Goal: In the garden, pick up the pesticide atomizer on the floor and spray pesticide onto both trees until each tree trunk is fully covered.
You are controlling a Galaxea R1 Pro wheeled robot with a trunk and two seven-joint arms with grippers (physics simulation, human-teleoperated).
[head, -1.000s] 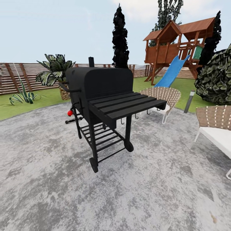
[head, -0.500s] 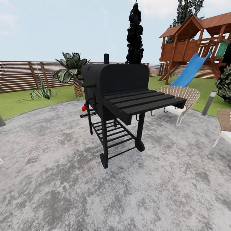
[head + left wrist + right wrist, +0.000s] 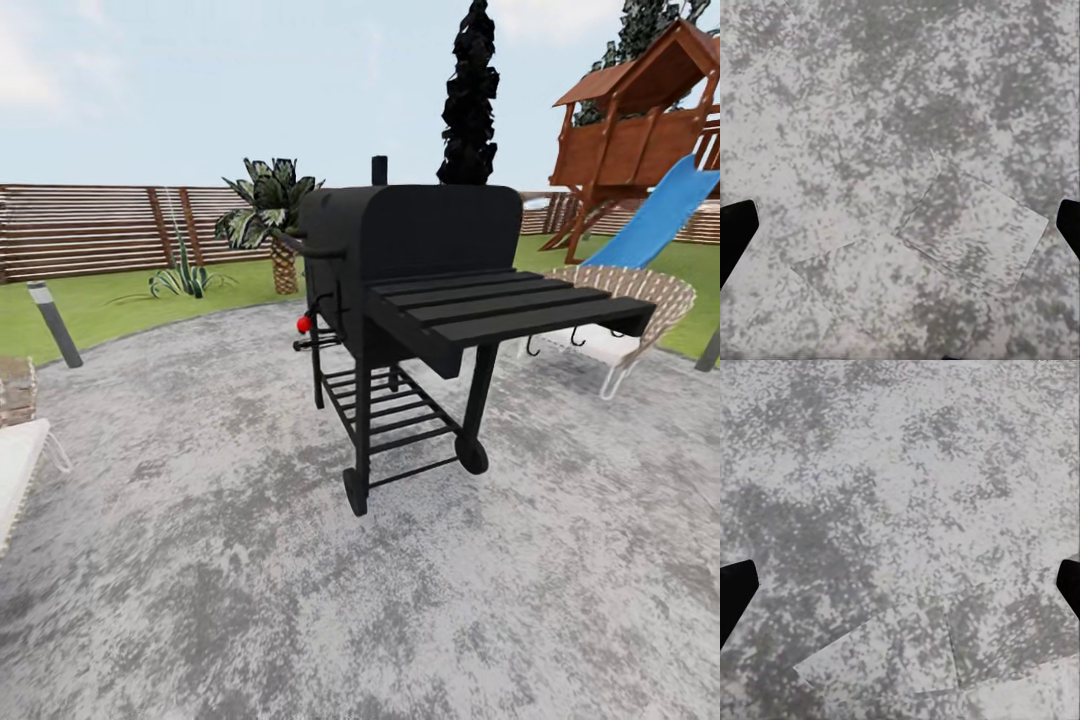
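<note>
Grey mottled paving [image 3: 200, 600] around a black grill [image 3: 420, 300] is what we're facing, sprayer nowhere spotted, both grippers [image 3: 900, 225] [image 3: 900, 585] hanging wide and empty, so we're searching; next we're needing the lawn [image 3: 110, 300].

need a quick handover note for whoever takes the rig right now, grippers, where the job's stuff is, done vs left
Left gripper: open, nothing held, over mottled grey paving.
Right gripper: open, nothing held, over the same paving.
Ahead in the head view: black grill on the paved patio, lawn and slat fence behind, a short palm, a dark conifer, and a playset with blue slide to the right.
Done: nothing yet.
Left: find and pick up the atomizer, then spray both tree trunks.
</note>
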